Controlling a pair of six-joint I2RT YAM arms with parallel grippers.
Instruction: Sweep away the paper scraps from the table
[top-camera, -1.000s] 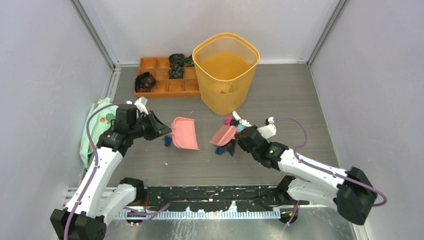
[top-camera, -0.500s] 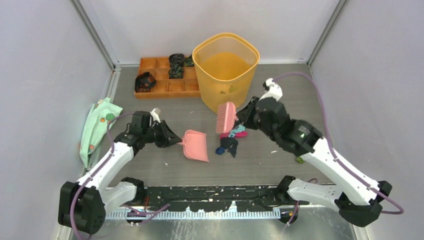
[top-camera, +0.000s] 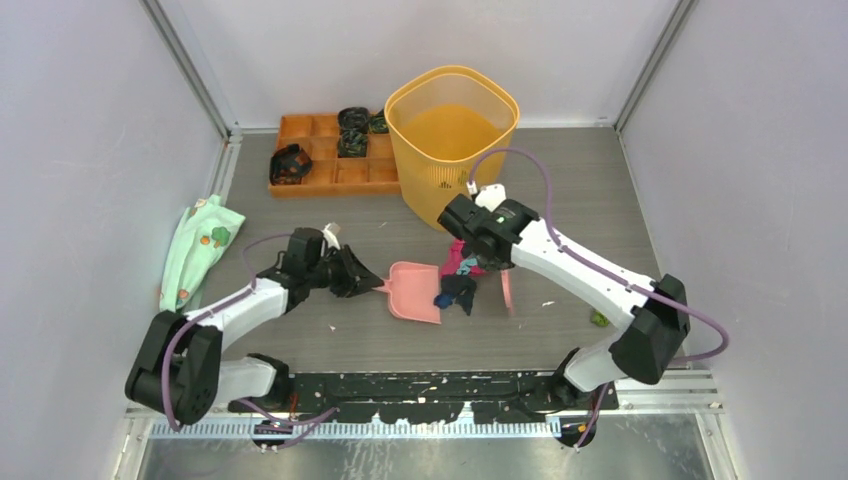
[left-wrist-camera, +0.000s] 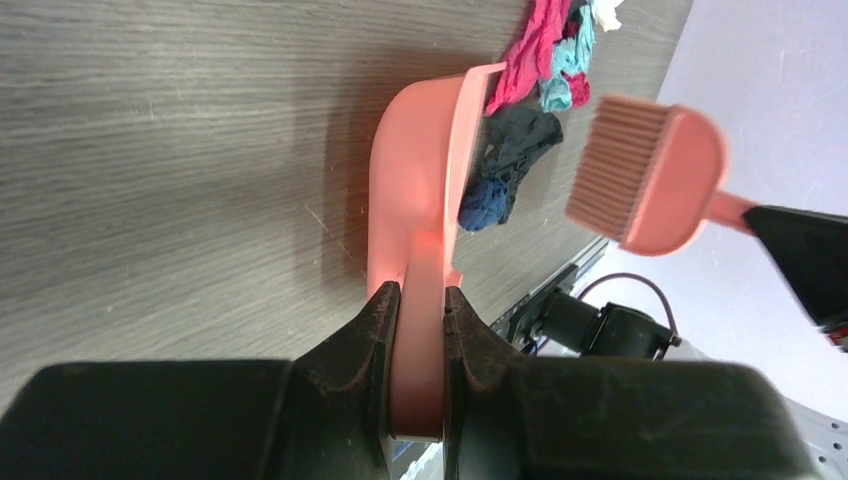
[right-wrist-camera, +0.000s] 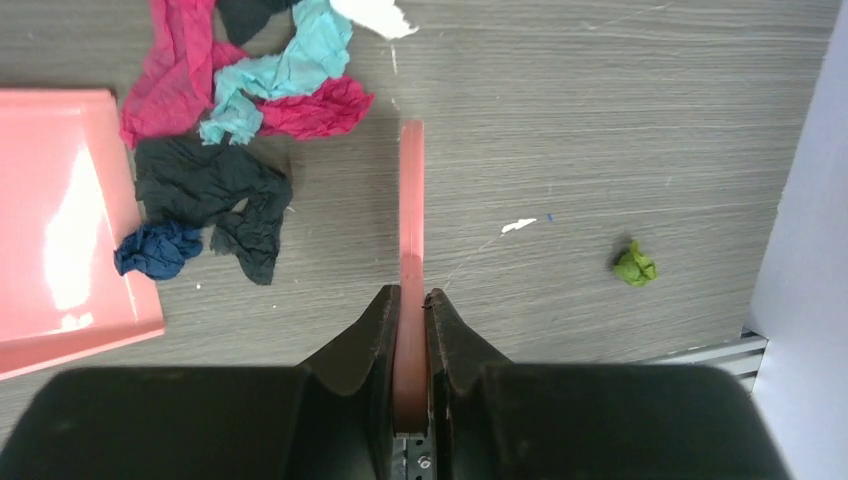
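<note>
Two grips are noted. The left gripper (left-wrist-camera: 419, 300) is clenched on the handle of the pink dustpan (left-wrist-camera: 420, 190), whose mouth is turned right toward the paper scraps (left-wrist-camera: 528, 120). The scraps are seen past the pan's open lip, well out from the left fingers (left-wrist-camera: 372, 325), with none between them.

The right gripper (right-wrist-camera: 410, 300) is clamped on the thin handle of the pink brush (right-wrist-camera: 411, 190). From the wrist the brush is viewed edge-on and is seen running straight out from the fingertips (right-wrist-camera: 378, 318). The main pile is found just left of the brush. Magenta and teal bits are placed by its far end, with a white bit at the far side of the pile. A black bit and a dark blue bit are placed nearer, the dark blue one at the dustpan's edge.

From above, the pile is seen between dustpan and brush, mid-table, on the near side of the yellow bin (top-camera: 440, 190). One green scrap (right-wrist-camera: 634, 264) is seen alone on the table (right-wrist-camera: 620, 100), well right of the brush and close to the near rail (right-wrist-camera: 700, 352). An orange tray (top-camera: 335, 188) is set at the far left and a mint cloth (top-camera: 195, 250) at the left edge.
</note>
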